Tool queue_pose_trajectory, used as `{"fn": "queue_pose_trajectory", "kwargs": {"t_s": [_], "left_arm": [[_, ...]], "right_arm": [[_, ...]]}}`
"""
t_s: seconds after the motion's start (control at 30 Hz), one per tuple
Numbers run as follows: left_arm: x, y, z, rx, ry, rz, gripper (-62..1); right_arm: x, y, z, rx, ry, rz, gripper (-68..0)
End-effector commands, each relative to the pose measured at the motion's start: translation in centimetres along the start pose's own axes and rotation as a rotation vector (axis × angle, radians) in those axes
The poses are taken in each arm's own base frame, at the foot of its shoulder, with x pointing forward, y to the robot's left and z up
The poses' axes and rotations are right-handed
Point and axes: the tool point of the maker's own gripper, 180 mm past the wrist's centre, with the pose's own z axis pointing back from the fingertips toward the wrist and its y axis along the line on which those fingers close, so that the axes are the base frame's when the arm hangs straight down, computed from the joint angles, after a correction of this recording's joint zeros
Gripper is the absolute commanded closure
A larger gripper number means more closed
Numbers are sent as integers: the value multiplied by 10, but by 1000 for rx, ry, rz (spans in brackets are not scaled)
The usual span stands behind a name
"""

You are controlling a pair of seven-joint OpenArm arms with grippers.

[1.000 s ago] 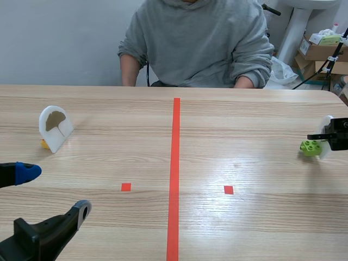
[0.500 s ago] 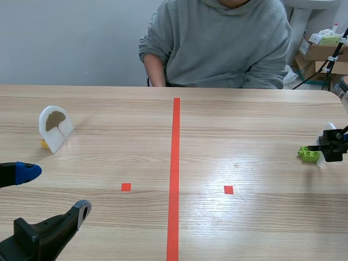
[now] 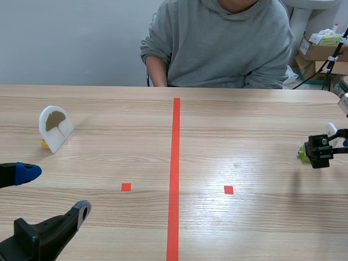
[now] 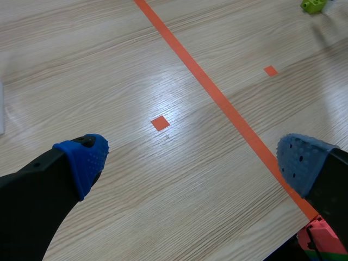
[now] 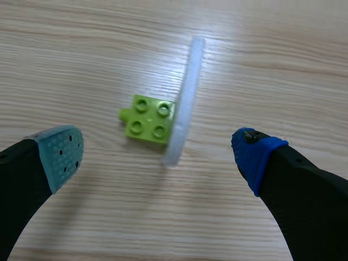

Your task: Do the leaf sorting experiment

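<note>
Ahead of the right gripper (image 5: 156, 155), between its wide-spread empty fingers, we find the white card (image 5: 185, 92) with its green brick (image 5: 148, 119). Its edge runs nearly straight ahead.

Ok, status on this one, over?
Both open: left gripper low, right gripper at green brick and white card. Leaf card stands far left. Nothing blocking.

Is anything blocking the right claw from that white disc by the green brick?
Nothing visible. The right gripper hangs with jaws open over the thin white plastic disc, which stands on edge against a lime-green studded brick.
</note>
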Motion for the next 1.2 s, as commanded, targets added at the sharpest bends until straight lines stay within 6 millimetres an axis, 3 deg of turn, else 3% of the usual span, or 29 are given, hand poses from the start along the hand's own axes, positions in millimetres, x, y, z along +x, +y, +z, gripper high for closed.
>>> {"fn": "queue_pose_trajectory", "kwargs": {"t_s": [0.0, 0.1, 0.33, 0.53, 0.87, 1.17], "left_arm": [[5, -3, -1, -9, -20, 8, -623], [5, -3, -1, -9, -20, 8, -623], [7, -2, -1, -6, -24, -2, -623], [8, 4, -3, 8, -15, -53, -623], [10, 5, -4, 11, -22, -56, -623], [12, 4, -4, 5, -37, -36, -623]], "right_arm": [[25, -11, 16, -22, -84, 31, -554], [32, 6, 36, 17, -137, 59, -554], [39, 76, 74, 161, -165, 206, -554], [39, 124, 116, 292, -176, 340, -554], [21, 168, 159, 452, -117, 431, -554], [23, 183, 173, 503, -138, 462, -554]]}}
